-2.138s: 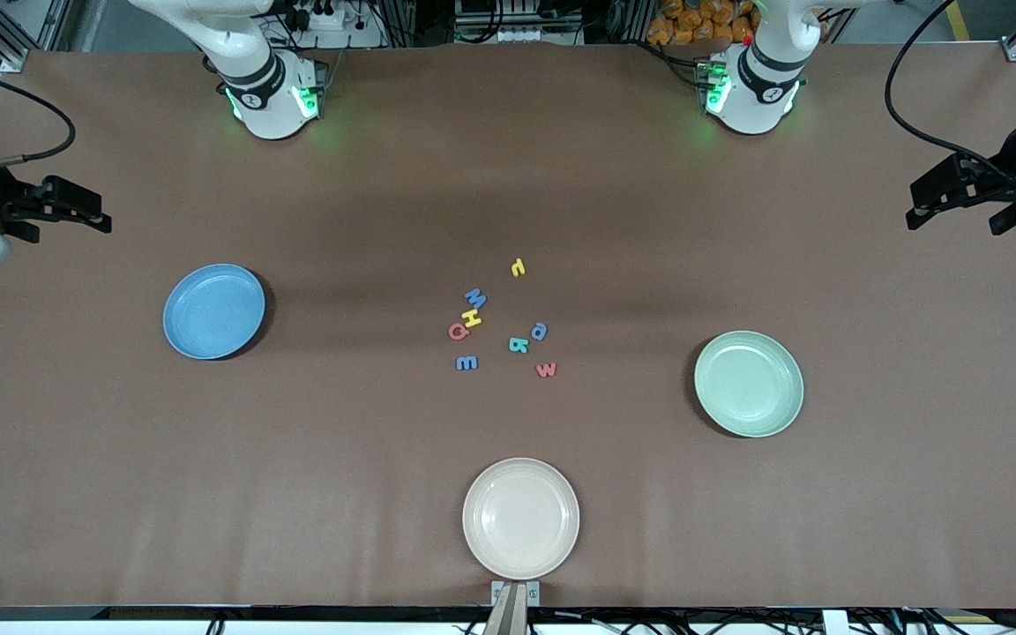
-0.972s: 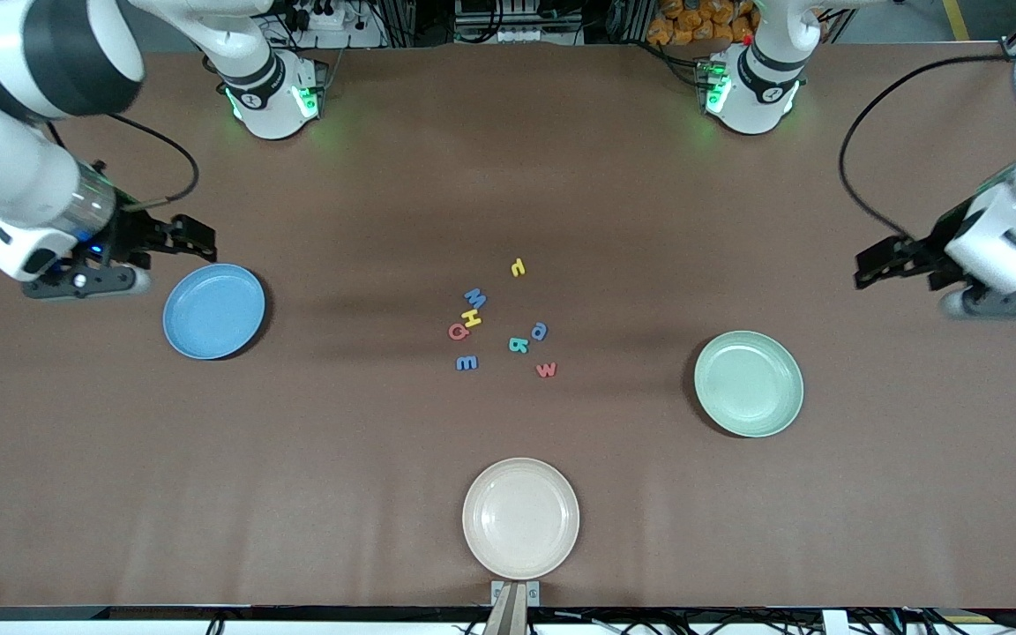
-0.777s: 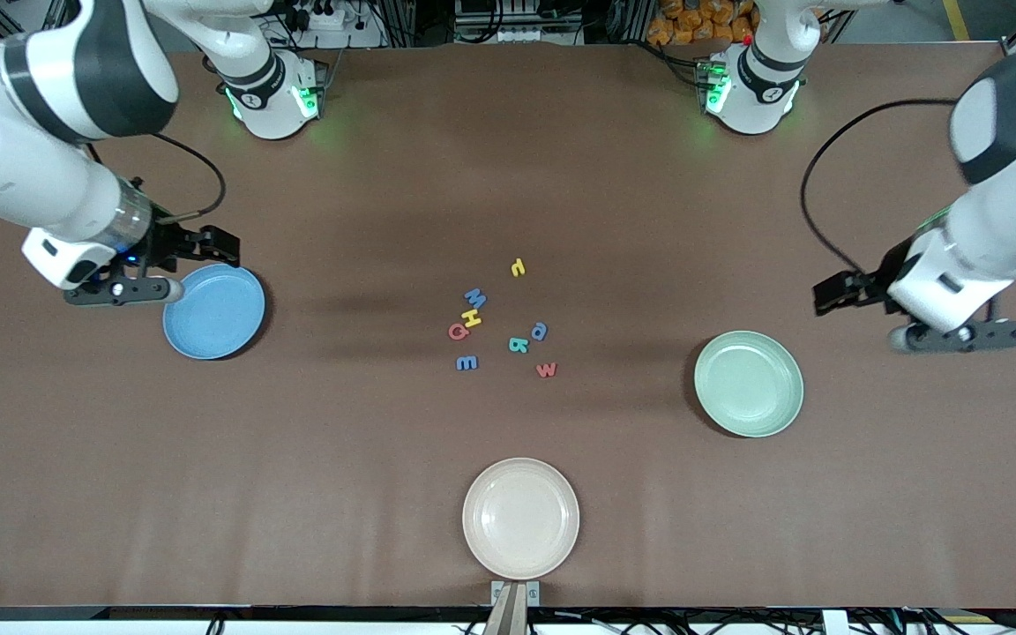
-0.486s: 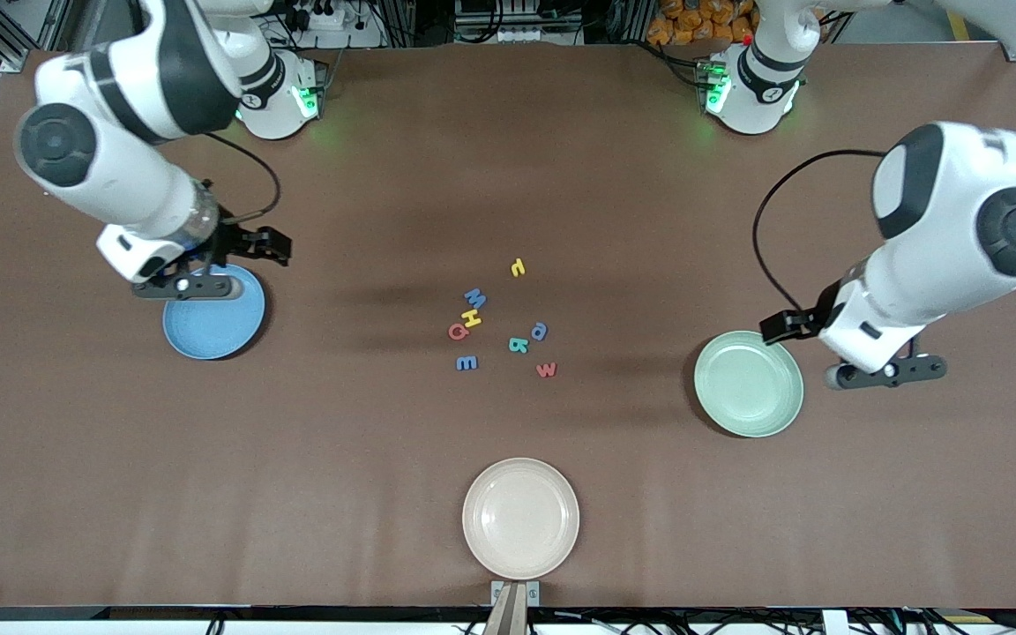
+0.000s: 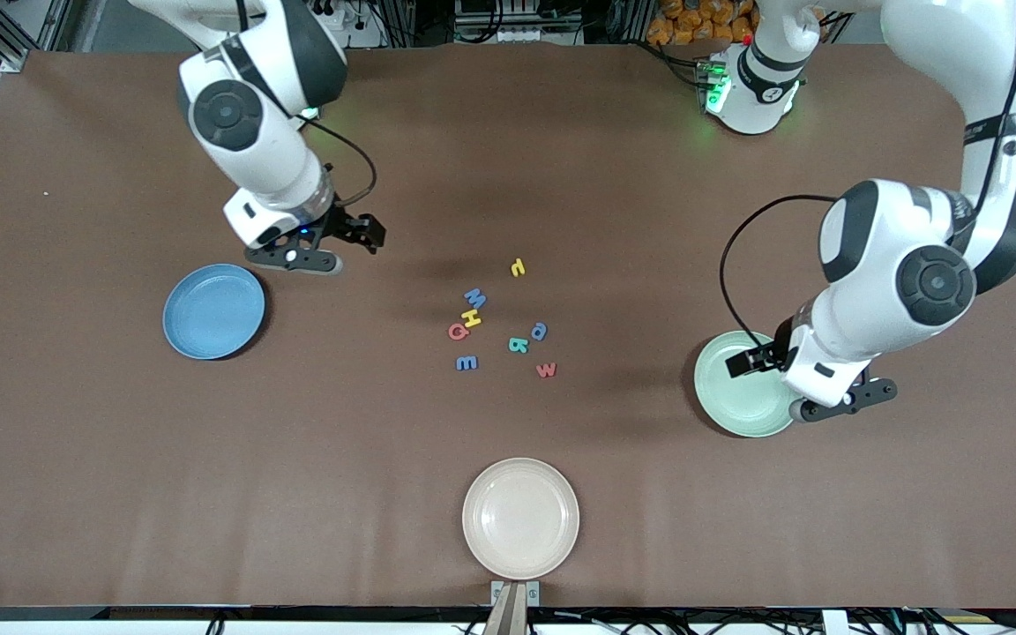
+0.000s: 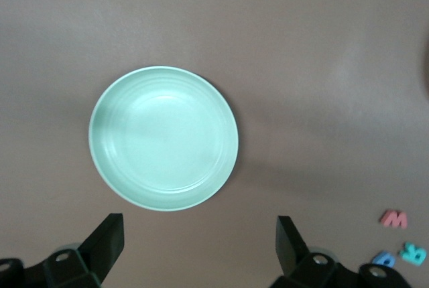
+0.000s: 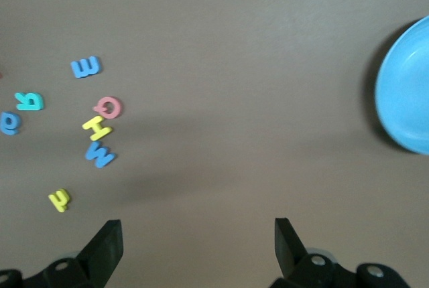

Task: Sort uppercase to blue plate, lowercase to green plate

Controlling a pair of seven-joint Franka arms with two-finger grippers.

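**Both grippers empty above the table, letters unsorted**

The right gripper point(image 5: 358, 231) is seen in the air over bare table between the blue plate point(image 5: 213, 311) and the cluster of letters, its jaws spread wide and nothing held; in the right wrist view its two fingers point(image 7: 107, 248) stand well apart over bare brown table point(image 5: 120, 459). The left gripper point(image 5: 750, 362) is over the green plate point(image 5: 742, 407), also released and empty; in the left wrist view the green plate point(image 6: 163, 138) lies whole beyond the spread fingers point(image 6: 110, 238).

The blue plate is found toward the right arm's end of the table, the green plate toward the left arm's end. Both are empty. A cream plate point(image 5: 520, 518) lies nearest the front camera, midway along the table.

All letters lie loose on the table between the two coloured plates. The blue M point(image 5: 475, 299), yellow H point(image 5: 472, 317) and red Q point(image 5: 457, 332) are packed together, touching or nearly so. A blue E-like letter point(image 5: 466, 362) lies nearer the camera than these. The teal letter point(image 5: 518, 344) and a rounded blue letter point(image 5: 540, 331) lie side by side, with the red w point(image 5: 546, 369) nearer the camera. The small yellow letter point(image 5: 518, 266) lies apart, farthest from the camera.
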